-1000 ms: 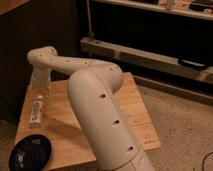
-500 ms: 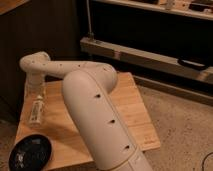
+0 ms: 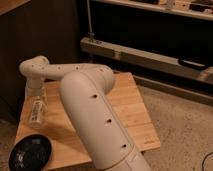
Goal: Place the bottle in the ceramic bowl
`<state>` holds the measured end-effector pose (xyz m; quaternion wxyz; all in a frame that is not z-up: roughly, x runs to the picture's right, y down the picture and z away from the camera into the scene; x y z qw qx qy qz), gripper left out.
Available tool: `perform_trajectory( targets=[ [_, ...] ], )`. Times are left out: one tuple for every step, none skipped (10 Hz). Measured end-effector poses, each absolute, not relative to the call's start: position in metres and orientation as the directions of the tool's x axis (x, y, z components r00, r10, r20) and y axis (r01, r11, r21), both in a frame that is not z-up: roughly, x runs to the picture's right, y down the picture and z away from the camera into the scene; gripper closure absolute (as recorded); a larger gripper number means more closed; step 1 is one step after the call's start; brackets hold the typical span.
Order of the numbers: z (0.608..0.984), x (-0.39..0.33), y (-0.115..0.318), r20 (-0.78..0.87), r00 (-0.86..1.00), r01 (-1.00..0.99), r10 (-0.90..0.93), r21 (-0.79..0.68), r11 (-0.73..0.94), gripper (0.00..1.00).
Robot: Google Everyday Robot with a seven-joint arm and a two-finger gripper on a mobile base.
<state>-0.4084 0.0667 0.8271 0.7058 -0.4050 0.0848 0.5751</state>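
Observation:
The bottle is small and white with a pale label. It lies on its side near the left edge of the wooden table. The ceramic bowl is black, shallow and glossy, and sits at the table's front left corner, in front of the bottle. My white arm reaches from the bottom of the view to the far left. My gripper hangs from the wrist right above the bottle's far end. Whether it touches the bottle I cannot tell.
A dark wooden cabinet stands behind the table on the left. A low metal shelf frame runs along the back right. Speckled floor lies to the right of the table.
My arm has swung left and the wrist has come down over the bottle. The bottle and the bowl have not moved.

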Motion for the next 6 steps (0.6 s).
perform_trajectory(
  targets=[
    [0.828,-0.409,0.068,-0.587,0.325,-0.881,0.742,-0.473,0.012,0.35],
    [0.829,-0.412,0.071,-0.588,0.329,-0.88,0.739,-0.474,0.014,0.35],
    [0.829,-0.416,0.075,-0.59,0.335,-0.88,0.735,-0.475,0.02,0.35],
    [0.83,-0.418,0.078,-0.591,0.338,-0.88,0.733,-0.475,0.023,0.35],
    [0.832,-0.42,0.081,-0.592,0.342,-0.88,0.73,-0.474,0.027,0.35],
    [0.832,-0.423,0.083,-0.593,0.345,-0.879,0.728,-0.475,0.029,0.35]
  ],
)
